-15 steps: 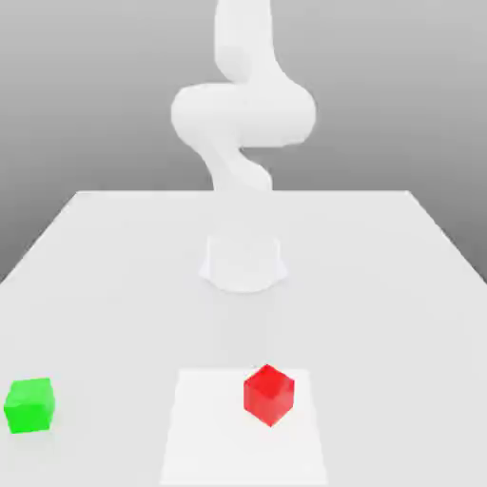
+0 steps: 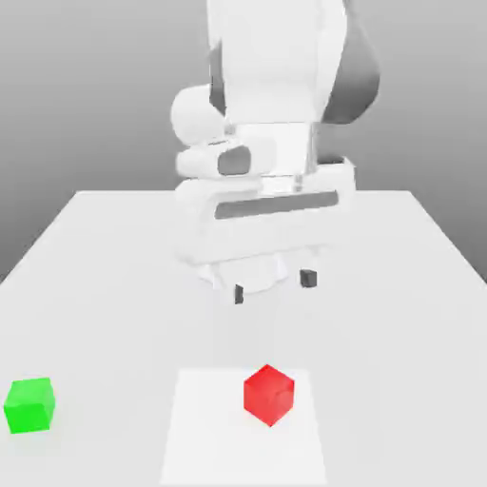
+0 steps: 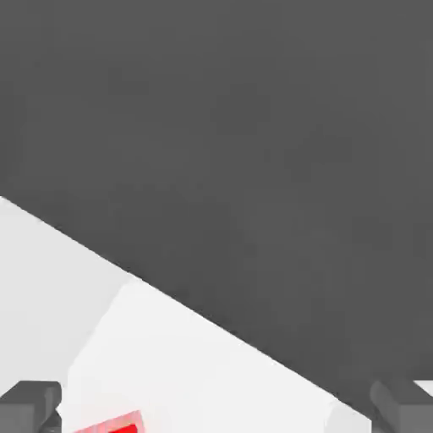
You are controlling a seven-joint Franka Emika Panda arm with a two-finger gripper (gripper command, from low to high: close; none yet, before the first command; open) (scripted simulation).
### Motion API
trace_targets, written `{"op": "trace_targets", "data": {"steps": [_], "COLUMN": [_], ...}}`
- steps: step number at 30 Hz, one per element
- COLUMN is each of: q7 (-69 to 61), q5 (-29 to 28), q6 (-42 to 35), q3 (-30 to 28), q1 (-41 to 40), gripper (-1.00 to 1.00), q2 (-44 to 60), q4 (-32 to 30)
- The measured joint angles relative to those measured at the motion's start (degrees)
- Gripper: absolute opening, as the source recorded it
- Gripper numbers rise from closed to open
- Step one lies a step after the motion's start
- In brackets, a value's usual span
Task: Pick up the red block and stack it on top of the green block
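Observation:
The red block (image 2: 269,394) sits on a lighter white square patch (image 2: 200,438) near the table's front, turned corner-on to the exterior view. Far off at the exterior view's left lies the green block (image 2: 29,405), alone on the table. My gripper (image 2: 273,285) hangs above the table behind the red block, open, with its two dark fingertips (image 2: 308,278) spread wide and nothing between them. In the hand view a sliver of the red block (image 3: 118,424) shows near one fingertip (image 3: 30,404).
The white table (image 2: 418,285) spreads wide around both blocks. My arm's white base (image 2: 262,271) stands at the table's middle, behind the hand. A dark grey backdrop (image 3: 254,127) lies beyond the table edge.
The hand has swung down and forward into the exterior view, now hanging in front of the base. Both blocks lie where they were.

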Motion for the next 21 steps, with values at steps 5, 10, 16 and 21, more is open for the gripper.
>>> {"op": "trace_targets", "data": {"steps": [5,10,16,21], "q7": [-9.07,-11.90,-12.09,-10.98], "q5": [1.65,4.59,4.86,3.31], "q6": [6.78,15.47,16.75,12.73], "q3": [0.78,2.96,3.47,2.77], "q1": [0.59,-0.90,-1.34,-1.01], "gripper": [0.00,0.00,-1.00,-1.00], "q2": [10.43,20.83,22.47,17.72], "q4": [-4.85,-3.88,-3.65,-4.35]}}
